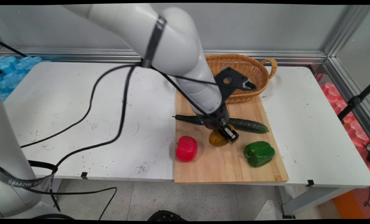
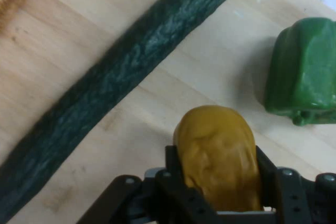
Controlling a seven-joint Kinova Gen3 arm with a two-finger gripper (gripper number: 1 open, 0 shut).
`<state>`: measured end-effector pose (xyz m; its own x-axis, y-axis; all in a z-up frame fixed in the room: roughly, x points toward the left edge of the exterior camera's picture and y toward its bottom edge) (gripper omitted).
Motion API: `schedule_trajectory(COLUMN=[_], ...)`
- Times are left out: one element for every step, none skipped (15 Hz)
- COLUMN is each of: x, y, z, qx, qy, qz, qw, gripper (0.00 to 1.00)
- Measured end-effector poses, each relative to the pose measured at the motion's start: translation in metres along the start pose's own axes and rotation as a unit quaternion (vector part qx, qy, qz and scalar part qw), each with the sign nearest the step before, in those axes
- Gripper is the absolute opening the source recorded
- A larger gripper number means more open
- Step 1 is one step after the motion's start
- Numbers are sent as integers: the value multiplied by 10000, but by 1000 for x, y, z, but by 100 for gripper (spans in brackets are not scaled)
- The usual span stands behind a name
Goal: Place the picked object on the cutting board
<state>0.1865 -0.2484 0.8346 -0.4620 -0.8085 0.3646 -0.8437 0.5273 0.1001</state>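
Observation:
My gripper (image 1: 224, 134) is down on the wooden cutting board (image 1: 228, 169), shut on a yellow-brown potato (image 1: 217, 139). In the hand view the potato (image 2: 218, 156) fills the space between the two black fingers (image 2: 176, 174), which press on its sides. A long dark green cucumber (image 1: 250, 125) lies just behind the potato, running across the board; in the hand view the cucumber (image 2: 115, 80) crosses diagonally. A red bell pepper (image 1: 186, 148) sits to the potato's left at the board's edge. A green bell pepper (image 1: 259, 153) sits to its right, with the same green pepper (image 2: 302, 74) at the hand view's right.
A wicker basket (image 1: 253, 67) with a handle stands at the board's far end, against the back rail. Black cables (image 1: 104, 93) hang from the arm over the table's left half. White table (image 1: 312, 124) extends to the right of the board.

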Motion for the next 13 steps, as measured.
schedule_trajectory(x=[0,-1,-1,-2,-2,-3,-3,-4,-5,-6,-7,-7,-7], y=[1,2,3,3,4,4,3,3,2,2,1,0,-2], z=[7,15,20,27,32,36,39,41,41,41,40,37,33], qx=[-4,-8,-14,-21,-31,-38,-43,-54,-64,-76,-98,-122,-141], qy=[-18,-41,-60,-81,-97,-111,-122,-134,-143,-142,-132,-119,-96], qz=[-8,-16,-19,-16,-3,31,68,114,165,209,260,309,353], qw=[10000,10000,10000,10000,9999,9999,9999,9998,9997,9997,9995,9994,9992], gripper=[0,0,0,0,0,0,0,0,100,100,100,100,100])
